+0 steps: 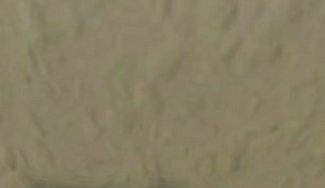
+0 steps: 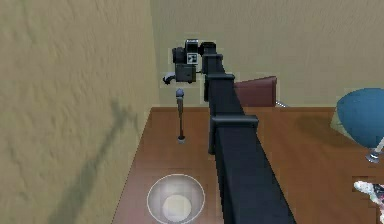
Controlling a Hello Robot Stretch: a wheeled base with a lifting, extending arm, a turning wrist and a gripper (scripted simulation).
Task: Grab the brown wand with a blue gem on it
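Note:
In the arm side view a thin dark wand [image 2: 181, 118] with a small blue tip stands upright on the brown tabletop [image 2: 300, 150], near the table's left edge. The dark arm [image 2: 235, 140] runs up from the bottom edge over the table. At its far end sit the white marker squares and the gripper [image 2: 169, 78], seen just above the wand's blue tip. I cannot tell whether the gripper touches the wand or holds anything.
A clear glass bowl [image 2: 177, 197] sits on the table near the bottom edge, left of the arm. A blue rounded object [image 2: 362, 115] stands at the right, with a small white thing [image 2: 370, 187] below it. A brown chair back [image 2: 258, 90] rises behind the table. A beige wall [image 1: 162, 82] stands close ahead.

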